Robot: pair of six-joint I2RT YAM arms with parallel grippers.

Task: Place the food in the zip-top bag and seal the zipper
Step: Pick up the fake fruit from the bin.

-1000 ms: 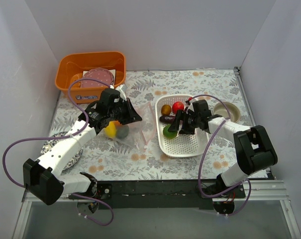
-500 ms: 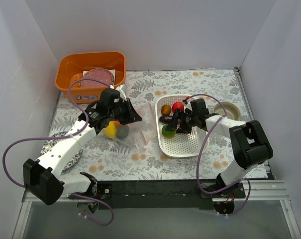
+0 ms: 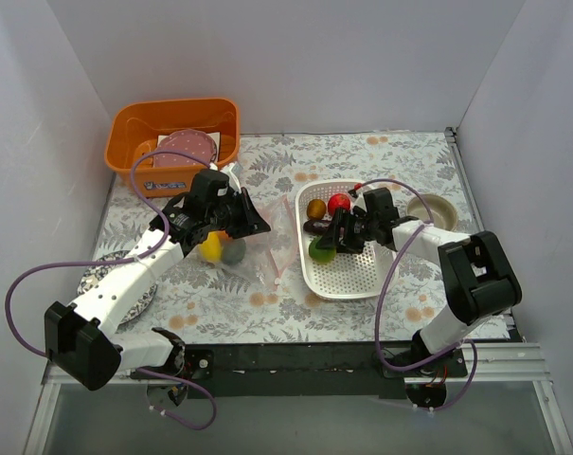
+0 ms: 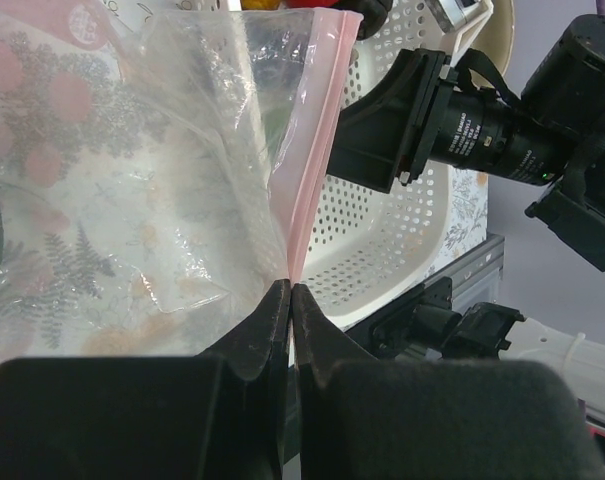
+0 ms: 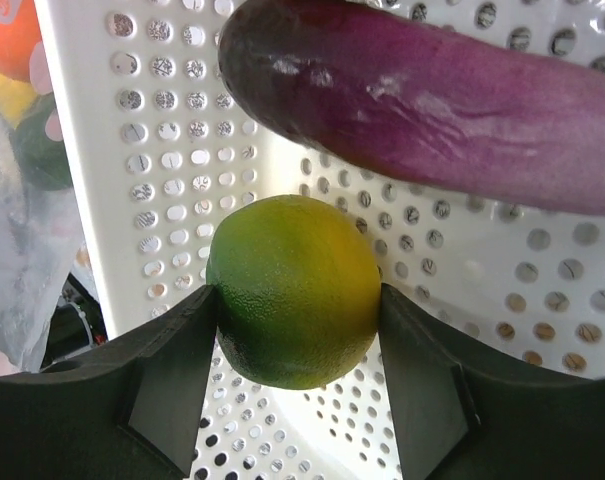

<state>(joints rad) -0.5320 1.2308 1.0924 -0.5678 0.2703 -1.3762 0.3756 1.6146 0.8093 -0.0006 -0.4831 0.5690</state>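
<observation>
One bag (image 4: 182, 180) lies left of the tabletop's (image 3: 362, 152) centre. It holds three pieces, a yellow one (image 3: 211, 248), a dull green one (image 3: 233, 250) and an orange one. The left tool (image 4: 290, 290) pinches its zipper (image 4: 317, 130). One basket (image 3: 348, 275), right of centre, holds four: orange (image 3: 315, 209), apple (image 3: 339, 202), eggplant (image 5: 432, 90) and a lime (image 5: 294, 290) clamped in the right tool (image 5: 297, 300). The tabletop is leaf-printed and the walls are white. One bin (image 3: 172, 128) sits in the far left corner.

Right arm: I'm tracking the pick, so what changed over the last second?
The right hand moved left in the white basket and now grips the green fruit. The left hand stayed pinched on the zipper of the zip-top bag.
</observation>
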